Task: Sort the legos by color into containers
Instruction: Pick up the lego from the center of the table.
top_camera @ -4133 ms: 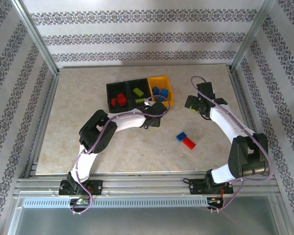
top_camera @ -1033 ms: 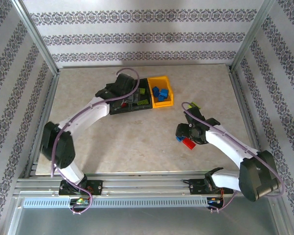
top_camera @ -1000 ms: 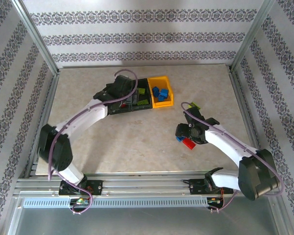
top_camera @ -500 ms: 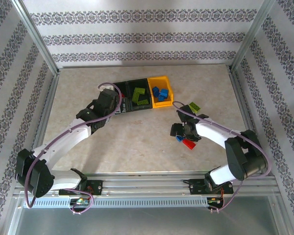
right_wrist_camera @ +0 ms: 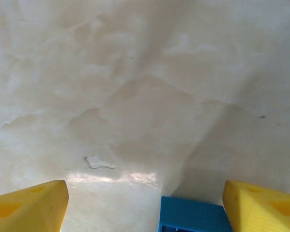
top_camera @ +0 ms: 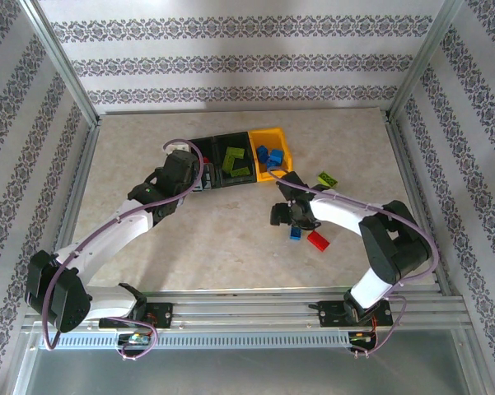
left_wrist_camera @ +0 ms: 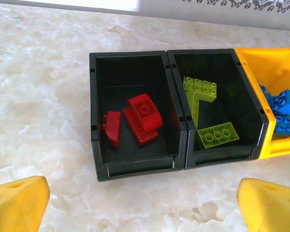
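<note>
The right end effector (right_wrist_camera: 145, 205) is spread wide, low over the small blue plastic brick (right_wrist_camera: 192, 215) lying on the pale marbled desk (right_wrist_camera: 135, 72). The brick could be pushed aside or missed, since it sits nearer one finger. Most of it is cut off, so its tilt cannot be told.

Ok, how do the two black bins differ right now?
The end black bin holds red bricks; the middle black bin holds lime green bricks. The end bin's pieces are chunky, one rounded; the middle bin's are rectangular bricks. The middle bin borders the yellow bin; the end bin has bare table on its outer side. Both are black, open-topped, alike in shape and joined.
</note>
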{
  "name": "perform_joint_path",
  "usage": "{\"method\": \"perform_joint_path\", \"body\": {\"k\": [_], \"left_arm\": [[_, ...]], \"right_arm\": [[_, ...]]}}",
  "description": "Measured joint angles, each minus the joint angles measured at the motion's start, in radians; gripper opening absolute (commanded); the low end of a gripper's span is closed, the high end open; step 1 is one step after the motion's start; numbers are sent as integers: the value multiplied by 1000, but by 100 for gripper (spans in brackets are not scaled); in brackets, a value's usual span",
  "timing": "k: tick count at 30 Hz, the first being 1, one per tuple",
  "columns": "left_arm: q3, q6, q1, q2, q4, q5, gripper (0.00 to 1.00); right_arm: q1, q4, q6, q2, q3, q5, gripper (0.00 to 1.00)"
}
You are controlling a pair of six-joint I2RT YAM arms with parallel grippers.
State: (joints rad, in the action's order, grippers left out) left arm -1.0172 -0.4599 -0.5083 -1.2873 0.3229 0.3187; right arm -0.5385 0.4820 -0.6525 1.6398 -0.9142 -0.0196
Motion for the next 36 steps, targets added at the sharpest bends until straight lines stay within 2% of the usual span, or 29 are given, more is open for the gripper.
{"method": "perform_joint_path", "body": {"k": [13, 16, 20, 23, 28, 36], "left_arm": [[10, -4, 0, 0, -3, -1, 100], [16, -9, 2, 0, -4, -5, 100], [21, -14, 9, 0, -11, -9, 100], [21, -16, 13, 0, -18, -12, 99], [21, -16, 13, 0, -18, -11, 100], [21, -16, 29, 0, -18, -12, 100]], "right_arm": [[-67, 79, -27, 14, -6, -42, 77], [-75, 76, -33, -2, 12, -41, 72], [-75, 74, -43, -7, 32, -48, 53], [-74, 83, -49, -7, 34, -67, 44], [-75, 88, -51, -5, 30, -72, 35], [-93, 93, -49, 9, -23, -64, 27]]}}
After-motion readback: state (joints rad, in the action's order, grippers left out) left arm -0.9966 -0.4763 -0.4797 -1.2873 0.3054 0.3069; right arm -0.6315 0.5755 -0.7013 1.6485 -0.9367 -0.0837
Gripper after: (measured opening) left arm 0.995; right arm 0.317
